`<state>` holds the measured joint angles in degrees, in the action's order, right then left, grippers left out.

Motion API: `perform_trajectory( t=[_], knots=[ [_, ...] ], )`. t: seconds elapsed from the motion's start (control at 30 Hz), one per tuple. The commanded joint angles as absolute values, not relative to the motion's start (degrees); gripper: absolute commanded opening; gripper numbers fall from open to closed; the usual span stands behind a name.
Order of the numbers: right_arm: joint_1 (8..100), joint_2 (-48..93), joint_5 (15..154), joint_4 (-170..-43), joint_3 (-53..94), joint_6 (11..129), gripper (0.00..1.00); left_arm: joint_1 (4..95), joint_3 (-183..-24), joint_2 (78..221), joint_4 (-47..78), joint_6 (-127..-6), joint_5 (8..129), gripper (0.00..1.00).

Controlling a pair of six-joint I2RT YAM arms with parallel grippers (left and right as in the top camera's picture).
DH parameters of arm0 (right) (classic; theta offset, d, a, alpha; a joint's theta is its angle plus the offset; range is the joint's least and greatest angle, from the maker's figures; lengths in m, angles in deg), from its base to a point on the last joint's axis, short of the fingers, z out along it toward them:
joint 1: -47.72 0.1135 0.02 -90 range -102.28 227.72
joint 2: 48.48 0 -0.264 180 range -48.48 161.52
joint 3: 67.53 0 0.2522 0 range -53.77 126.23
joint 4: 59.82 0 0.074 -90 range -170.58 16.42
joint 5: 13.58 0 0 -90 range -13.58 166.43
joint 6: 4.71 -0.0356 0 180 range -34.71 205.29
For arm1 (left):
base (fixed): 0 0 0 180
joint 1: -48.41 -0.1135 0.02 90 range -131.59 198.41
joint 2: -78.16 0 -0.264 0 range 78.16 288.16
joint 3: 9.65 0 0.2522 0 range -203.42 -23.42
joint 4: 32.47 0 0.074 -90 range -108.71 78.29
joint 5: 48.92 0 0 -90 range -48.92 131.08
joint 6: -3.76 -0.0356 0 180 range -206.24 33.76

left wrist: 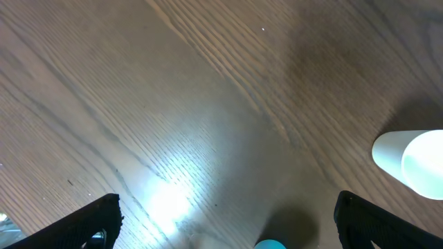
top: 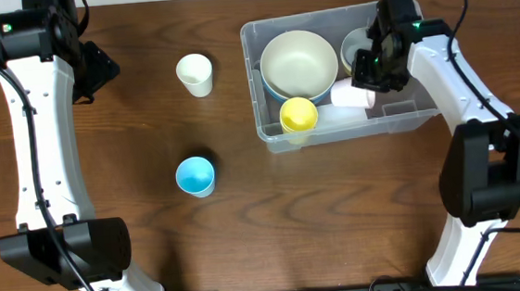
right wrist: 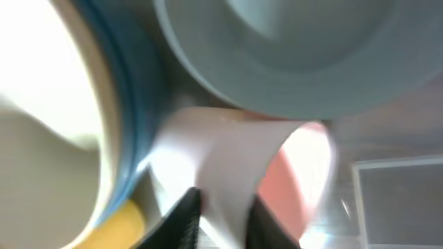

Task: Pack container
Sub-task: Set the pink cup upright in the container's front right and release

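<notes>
The clear container (top: 257, 90) stands at the back right and holds a cream bowl (top: 298, 61) nested in a blue one, a pale grey bowl (top: 356, 48) and a yellow cup (top: 298, 115). Inside it a pink cup (top: 353, 94) lies on its side. My right gripper (top: 369, 74) is down in the container, shut on that cup's wall. In the right wrist view the two black fingers (right wrist: 185, 220) pinch the pink cup (right wrist: 228, 159) just below the grey bowl (right wrist: 297, 48). My left gripper (top: 96, 70) hangs open over bare table at the back left, holding nothing.
A white cup (top: 195, 74) stands on the table left of the container, and a blue cup (top: 195, 176) stands nearer the front. The left wrist view shows the white cup (left wrist: 415, 162) at the right edge and the blue cup's rim (left wrist: 270, 244) at the bottom.
</notes>
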<state>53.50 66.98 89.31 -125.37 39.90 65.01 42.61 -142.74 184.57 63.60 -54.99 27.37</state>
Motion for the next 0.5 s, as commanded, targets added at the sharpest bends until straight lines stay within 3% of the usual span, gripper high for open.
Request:
perform_trajectory(
  t=[0.0, 0.47],
  knots=[
    [53.52, 68.86, 85.42, -125.7, 38.98, 65.34, 0.02, 42.58, -142.35, 185.12, 63.97, -55.76, 26.84, 0.98],
    [54.03, 68.84, 83.93, -131.45, 39.0, 67.07, 0.01, 42.58, -142.35, 185.12, 63.95, -55.76, 26.84, 0.98]
  ],
)
